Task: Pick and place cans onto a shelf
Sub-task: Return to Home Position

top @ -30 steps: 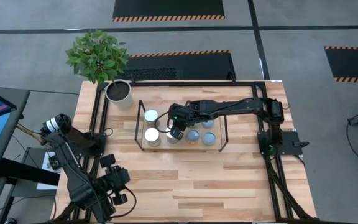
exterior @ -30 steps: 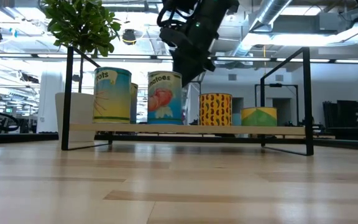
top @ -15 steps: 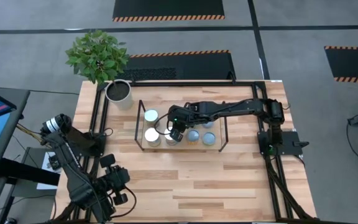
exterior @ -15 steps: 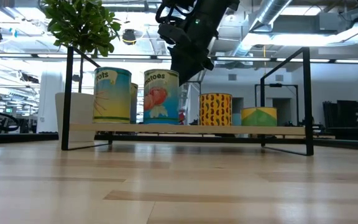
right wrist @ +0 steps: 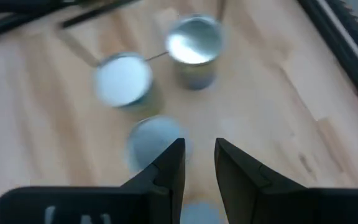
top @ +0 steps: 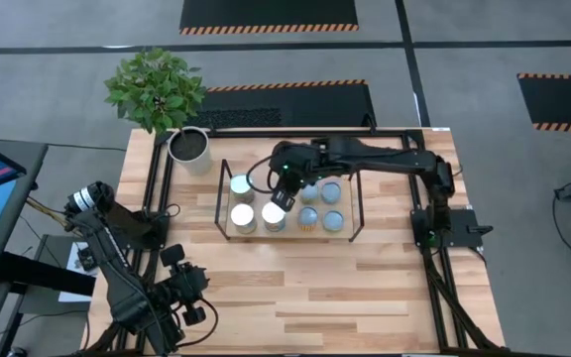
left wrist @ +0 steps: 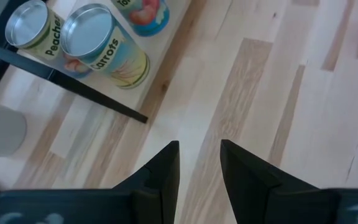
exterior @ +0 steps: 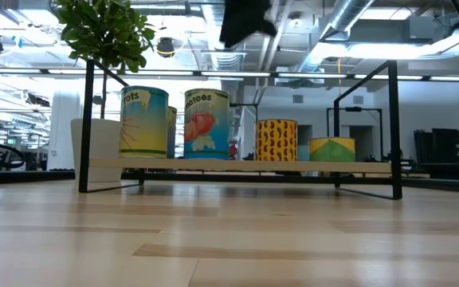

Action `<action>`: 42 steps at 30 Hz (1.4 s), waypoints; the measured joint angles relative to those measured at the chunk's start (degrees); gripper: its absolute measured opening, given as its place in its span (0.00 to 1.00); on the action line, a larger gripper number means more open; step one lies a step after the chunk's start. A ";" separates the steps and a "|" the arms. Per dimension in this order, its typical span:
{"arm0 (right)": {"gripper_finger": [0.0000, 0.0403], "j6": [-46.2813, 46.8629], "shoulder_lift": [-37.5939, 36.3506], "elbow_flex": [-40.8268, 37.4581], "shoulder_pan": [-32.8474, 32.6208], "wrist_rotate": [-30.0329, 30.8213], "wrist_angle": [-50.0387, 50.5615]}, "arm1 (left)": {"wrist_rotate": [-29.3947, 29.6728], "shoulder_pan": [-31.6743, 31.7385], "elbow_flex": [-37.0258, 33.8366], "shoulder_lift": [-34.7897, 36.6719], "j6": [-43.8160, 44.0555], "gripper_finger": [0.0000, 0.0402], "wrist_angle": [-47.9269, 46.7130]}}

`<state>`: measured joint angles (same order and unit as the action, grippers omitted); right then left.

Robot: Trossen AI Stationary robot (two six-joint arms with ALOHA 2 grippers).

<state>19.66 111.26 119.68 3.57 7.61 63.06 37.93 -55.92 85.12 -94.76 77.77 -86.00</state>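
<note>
Several cans stand upright on their bases on the low wooden shelf (top: 266, 234), which also shows in the low view (exterior: 237, 166). The tomato can (top: 273, 213) (exterior: 207, 123) stands next to the carrot can (top: 243, 215) (exterior: 143, 121). Pale blue-topped cans (top: 332, 220) fill the shelf's right half. My right gripper (top: 287, 195) (exterior: 245, 20) (right wrist: 199, 149) hangs above the shelf, just beyond the tomato can, empty, with a narrow gap between its fingers. My left gripper (top: 188, 297) (left wrist: 199, 146) waits at the table's near left, empty and slightly open.
A white plant pot (top: 189, 146) with a leafy plant (exterior: 102, 32) stands at the table's far left, beside the shelf's black wire upright (exterior: 88, 127). Bare wood tabletop (top: 315, 288) lies between the shelf and the near edge.
The tomato can has shifted slightly toward the carrot can and still stands among the other cans on the shelf. My right gripper, which was down at that can, has risen well above the cans.
</note>
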 joint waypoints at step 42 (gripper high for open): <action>0.28 12.98 -3.84 8.14 -57.59 28.21 13.26 | -8.81 0.28 -0.02 -0.02 -14.41 0.26 26.99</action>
<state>32.64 107.42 127.82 -54.02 35.82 76.32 29.12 -55.64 85.10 -94.78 63.36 -59.01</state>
